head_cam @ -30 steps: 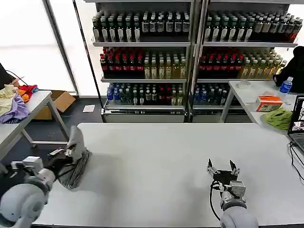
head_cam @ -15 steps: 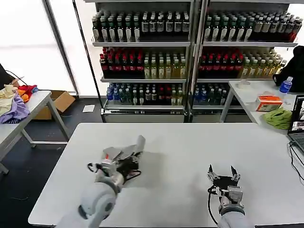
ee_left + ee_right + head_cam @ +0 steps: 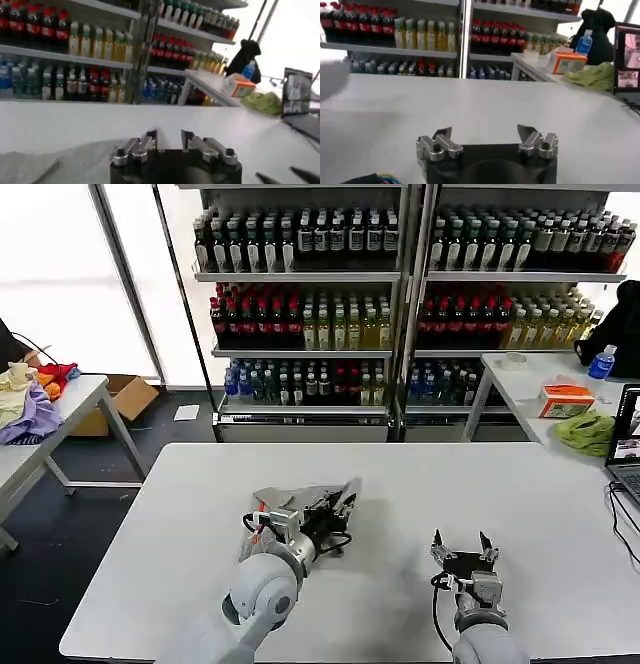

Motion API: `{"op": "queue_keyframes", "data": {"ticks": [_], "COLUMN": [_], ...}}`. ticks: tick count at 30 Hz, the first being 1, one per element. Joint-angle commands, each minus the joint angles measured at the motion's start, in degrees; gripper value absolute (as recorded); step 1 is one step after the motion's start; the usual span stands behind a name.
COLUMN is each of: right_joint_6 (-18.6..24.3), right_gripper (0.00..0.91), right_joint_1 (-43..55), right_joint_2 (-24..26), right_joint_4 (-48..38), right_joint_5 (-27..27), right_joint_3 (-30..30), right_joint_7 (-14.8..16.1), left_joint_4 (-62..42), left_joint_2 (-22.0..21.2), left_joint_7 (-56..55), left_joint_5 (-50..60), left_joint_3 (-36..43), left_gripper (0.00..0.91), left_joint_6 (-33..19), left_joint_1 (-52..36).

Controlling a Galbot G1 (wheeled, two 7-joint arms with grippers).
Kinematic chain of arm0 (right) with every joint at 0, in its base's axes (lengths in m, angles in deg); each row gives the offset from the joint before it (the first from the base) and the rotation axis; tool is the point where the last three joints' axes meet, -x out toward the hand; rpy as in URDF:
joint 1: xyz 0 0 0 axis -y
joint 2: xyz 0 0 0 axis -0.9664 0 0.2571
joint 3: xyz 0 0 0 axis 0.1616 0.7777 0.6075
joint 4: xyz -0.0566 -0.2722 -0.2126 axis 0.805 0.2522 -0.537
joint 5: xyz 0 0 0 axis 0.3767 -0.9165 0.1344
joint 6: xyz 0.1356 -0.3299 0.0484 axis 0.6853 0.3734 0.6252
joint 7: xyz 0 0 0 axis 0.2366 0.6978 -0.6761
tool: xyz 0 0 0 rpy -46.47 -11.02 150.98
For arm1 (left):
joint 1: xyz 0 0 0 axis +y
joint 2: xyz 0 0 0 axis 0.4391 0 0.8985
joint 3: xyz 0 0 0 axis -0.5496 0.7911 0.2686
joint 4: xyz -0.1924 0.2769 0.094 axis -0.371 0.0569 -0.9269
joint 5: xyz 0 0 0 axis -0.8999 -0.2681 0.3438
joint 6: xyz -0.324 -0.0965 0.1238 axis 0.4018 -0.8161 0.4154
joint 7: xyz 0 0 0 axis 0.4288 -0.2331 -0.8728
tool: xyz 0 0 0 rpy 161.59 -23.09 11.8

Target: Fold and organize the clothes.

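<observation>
A light grey shirt (image 3: 288,496) lies bunched on the white table (image 3: 400,474), left of the middle. In the left wrist view it is a grey fold (image 3: 55,161) beside the gripper body. My left gripper (image 3: 340,502) sits right at the shirt's right edge, pointing right. Its jaws (image 3: 168,136) stand apart, with bare table showing between them. My right gripper (image 3: 461,546) rests low over the table near the front right, open and empty (image 3: 484,132). The shirt's print and collar are hidden.
Shelves of bottles (image 3: 310,324) stand behind the table. A side table at the left holds purple, yellow and red fabrics (image 3: 30,409). The table at the right carries a lime-green cloth (image 3: 588,432), an orange box (image 3: 566,399) and a laptop (image 3: 628,439).
My left arm swung from the table's left edge to the middle, bringing the grey shirt with it. The right gripper moved slightly down toward the table.
</observation>
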Motion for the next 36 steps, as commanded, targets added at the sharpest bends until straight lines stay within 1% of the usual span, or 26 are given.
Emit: {"op": "queue_keyframes", "data": {"ticks": [1,2,3,5,6,8,11,15,18,23,26,28,29,30,31,32,34,35,36], "right_joint_6": [-0.24,-1.18,-1.70,-3.23,-3.56,-5.08,-7.02,-8.04,-8.79,-8.86,-8.93,-8.95,-8.95,-8.97,-8.97,-8.98,-8.98,-8.98,-8.99], "right_gripper": [0.907,0.907,0.907,0.907,0.907,0.907,0.907,0.907,0.907,0.907,0.907,0.907,0.877,0.867,0.736,0.675,0.464,0.423,0.403], "right_joint_1": [5.23,6.22,6.60,8.07,8.19,9.52,10.82,12.58,14.20,16.66,18.31,19.32,19.46,19.67,19.80,19.87,20.17,20.20,20.25], "right_joint_2": [-0.26,-0.29,-0.28,-0.22,-0.13,0.37,0.90,1.75,2.99,4.54,5.26,5.48,5.53,5.65,5.75,5.78,5.66,5.60,5.52], "right_joint_4": [-2.49,-2.24,-2.02,-1.53,-1.49,-0.71,-0.04,-1.06,-1.51,-3.30,-4.37,-5.22,-5.37,-5.50,-5.58,-5.63,-6.05,-6.15,-6.32], "right_joint_5": [9.20,14.33,16.15,21.41,22.14,25.10,27.83,28.34,31.69,33.32,35.45,35.71,35.72,35.74,35.79,35.80,35.73,35.69,35.70], "right_joint_3": [3.69,4.54,5.07,6.91,7.08,9.52,11.80,14.51,16.15,19.02,20.59,21.40,21.57,21.95,22.35,22.54,23.44,23.62,23.96], "right_joint_7": [-0.46,-1.15,-1.59,-3.07,-3.29,-4.61,-5.97,-7.36,-8.63,-9.39,-9.78,-10.28,-10.36,-10.53,-10.41,-10.40,-10.47,-10.60,-10.81], "left_joint_4": [5.20,5.81,6.76,7.79,8.41,9.61,10.80,12.00,12.90,13.30,13.14,13.02,12.99,12.98,12.95,12.90,12.83,12.81,12.79], "left_joint_2": [0.12,1.55,3.31,6.78,8.50,11.00,13.29,16.63,18.38,18.90,18.56,18.24,18.13,18.05,18.02,18.01,18.04,18.06,18.09], "left_joint_7": [-1.77,-1.93,-1.25,-0.72,-0.89,-0.99,-1.03,0.31,1.49,1.23,1.05,1.00,0.98,0.96,0.97,0.94,0.79,0.64,0.59], "left_joint_5": [-6.56,-5.32,-1.38,1.27,1.29,2.09,3.29,7.60,9.64,9.19,9.26,9.09,8.91,8.67,8.48,8.39,8.05,7.62,7.37], "left_joint_3": [-4.92,-5.99,-8.71,-10.93,-11.69,-13.71,-17.21,-19.92,-22.69,-25.71,-26.38,-26.90,-27.17,-27.40,-27.61,-27.73,-27.93,-28.02,-28.12], "left_gripper": [0.907,0.907,0.907,0.907,0.907,0.907,0.907,0.907,0.907,0.907,0.907,0.907,0.907,0.907,0.907,0.907,0.907,0.907,0.907], "left_joint_6": [-0.93,-0.06,1.99,3.64,3.84,3.87,3.91,3.94,3.93,3.92,3.92,3.90,3.88,3.88,3.87,3.86,3.86,3.87,3.86], "left_joint_1": [-1.08,-0.56,0.89,2.87,4.01,6.28,9.77,15.37,18.72,20.70,21.61,22.30,22.59,22.74,23.01,23.07,23.02,22.93,22.84]}}
